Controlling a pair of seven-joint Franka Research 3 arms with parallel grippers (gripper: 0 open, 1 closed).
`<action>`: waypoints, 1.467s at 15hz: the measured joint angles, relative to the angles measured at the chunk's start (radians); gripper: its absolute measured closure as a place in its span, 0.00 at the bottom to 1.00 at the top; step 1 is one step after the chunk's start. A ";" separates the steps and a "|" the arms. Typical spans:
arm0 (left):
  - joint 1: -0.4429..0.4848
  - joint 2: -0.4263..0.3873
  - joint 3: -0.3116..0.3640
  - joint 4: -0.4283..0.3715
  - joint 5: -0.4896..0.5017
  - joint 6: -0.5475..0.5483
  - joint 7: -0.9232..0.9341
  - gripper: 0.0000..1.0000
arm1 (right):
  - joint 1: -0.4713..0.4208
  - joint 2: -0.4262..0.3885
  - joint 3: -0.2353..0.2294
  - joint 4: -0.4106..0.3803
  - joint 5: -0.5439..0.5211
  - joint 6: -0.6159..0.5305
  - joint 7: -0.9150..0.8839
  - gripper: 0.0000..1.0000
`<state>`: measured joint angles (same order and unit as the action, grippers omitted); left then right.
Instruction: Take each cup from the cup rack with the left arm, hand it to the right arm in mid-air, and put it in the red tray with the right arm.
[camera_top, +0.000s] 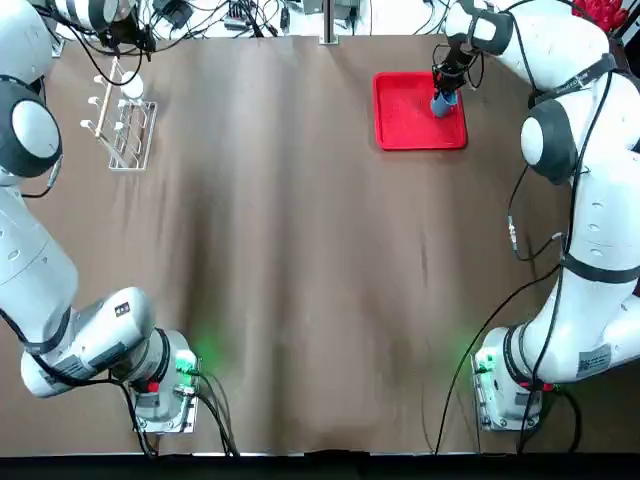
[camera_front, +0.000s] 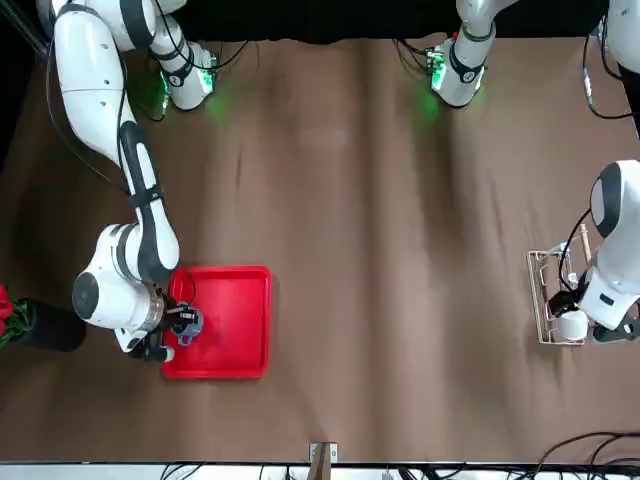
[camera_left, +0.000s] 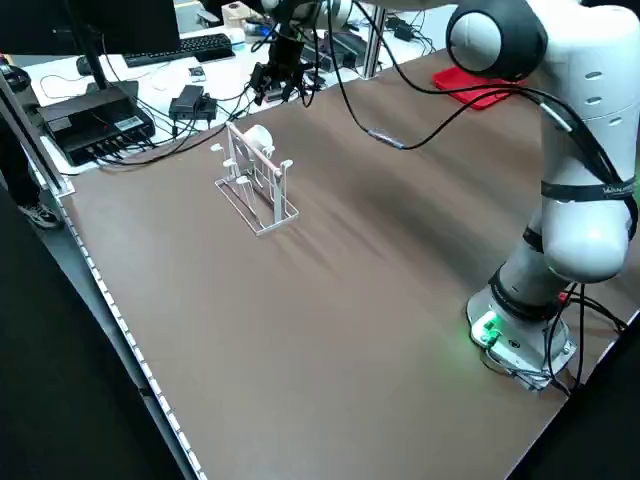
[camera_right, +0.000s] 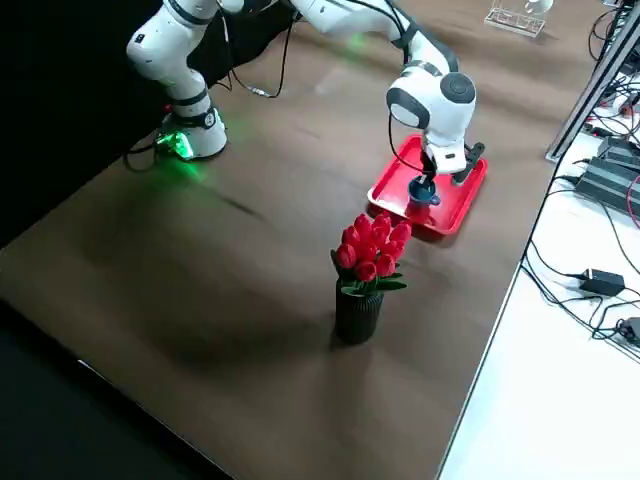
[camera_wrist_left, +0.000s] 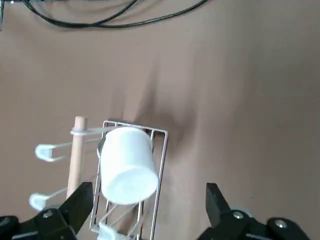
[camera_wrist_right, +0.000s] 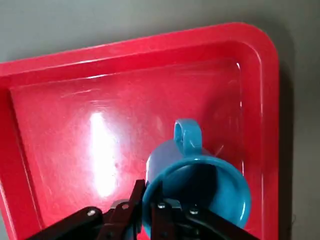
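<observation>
Over at the right side of the table, I have the right gripper (camera_wrist_right: 149, 186) closed on the wall of the blue cup (camera_wrist_right: 192, 185), one finger inside the mouth and the other outside. That cup is within the outline of the red tray (camera_wrist_right: 65, 135), nearer the tray's right edge than its left; I can't tell from my views whether its underside touches the tray floor. Its handle stands out on the side away from the fingers. Across on the far left part of the table, my left gripper (camera_wrist_left: 150, 189) is open above the rack (camera_wrist_left: 161, 165), its two fingers spread wide with nothing between the tips. Just below it, the white cup (camera_wrist_left: 129, 167) hangs on the rack, tilted, its closed base turned up toward the wrist camera and its mouth hidden from me there. Off to the right of the tray, a dark ribbed vase (camera_right: 357, 316) of red tulips (camera_right: 372, 250) stands upright on the brown tabletop (camera_right: 230, 330), well apart from the rack.
</observation>
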<state>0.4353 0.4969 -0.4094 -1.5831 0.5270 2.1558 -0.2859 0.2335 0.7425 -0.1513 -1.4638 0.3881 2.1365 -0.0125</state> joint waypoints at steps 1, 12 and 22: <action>0.000 0.013 0.000 0.000 0.016 0.019 -0.003 0.00 | 0.000 0.001 0.000 0.000 -0.002 -0.001 0.004 0.91; -0.017 0.097 -0.001 0.002 0.181 0.047 0.269 0.01 | 0.008 0.015 0.002 0.002 -0.018 -0.003 0.008 0.34; -0.015 0.110 0.033 -0.002 0.181 0.043 0.344 0.03 | 0.013 -0.020 -0.002 0.038 -0.026 -0.118 0.009 0.12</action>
<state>0.4202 0.6073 -0.3764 -1.5851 0.7083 2.1983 0.0581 0.2469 0.7230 -0.1536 -1.4258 0.3619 2.0183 -0.0030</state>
